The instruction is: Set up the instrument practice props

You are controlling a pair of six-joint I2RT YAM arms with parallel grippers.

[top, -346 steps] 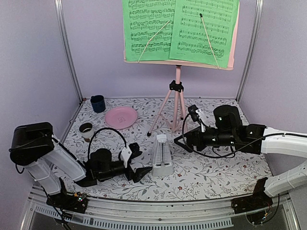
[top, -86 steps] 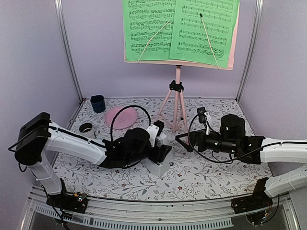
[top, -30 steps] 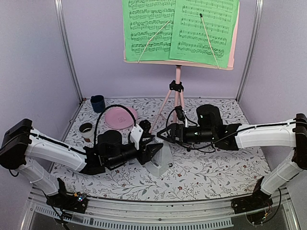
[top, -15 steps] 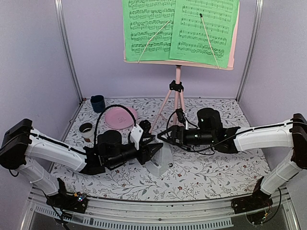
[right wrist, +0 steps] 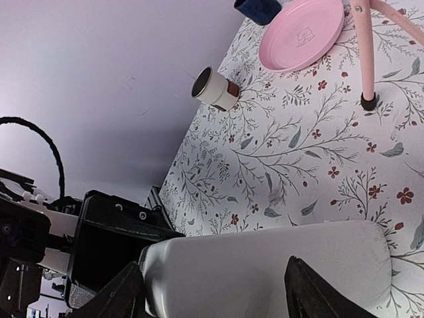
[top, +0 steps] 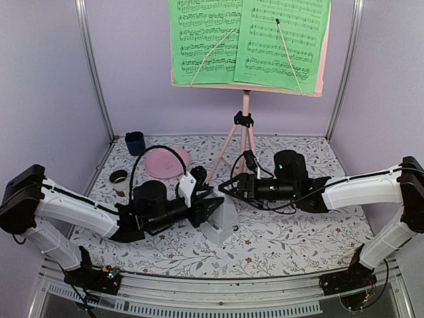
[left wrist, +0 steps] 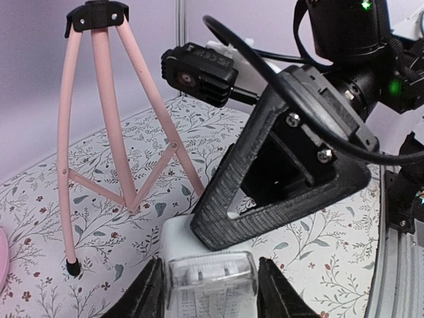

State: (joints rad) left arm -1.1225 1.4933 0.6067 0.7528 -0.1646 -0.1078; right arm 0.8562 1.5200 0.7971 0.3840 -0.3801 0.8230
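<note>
Since the earliest view, where the metronome stood upright and untouched in front of the music stand, both arms have closed in on it. It now leans, still just in front of the stand's tripod feet and a little to their left.

The left arm has its jaws gripping the metronome high on the body; the left wrist view shows both fingers pressed to its sides. The right arm reaches across from the stand's right, its jaws standing apart around the upper part. Its fingers flank the white body, but whether they touch it cannot be told.

This looks like a two-arm regrasp, probably to right the prop or hand it over. The body tapers, so the right jaws would do best to close squarely on two opposite faces, as low as the left fingers allow, or they may slide off the top. The left jaws should hold until that grip is firm, then let go without twisting. The nearest tripod leg is close, so any swing should lead away from the stand, and the base should meet the surface flat
</note>
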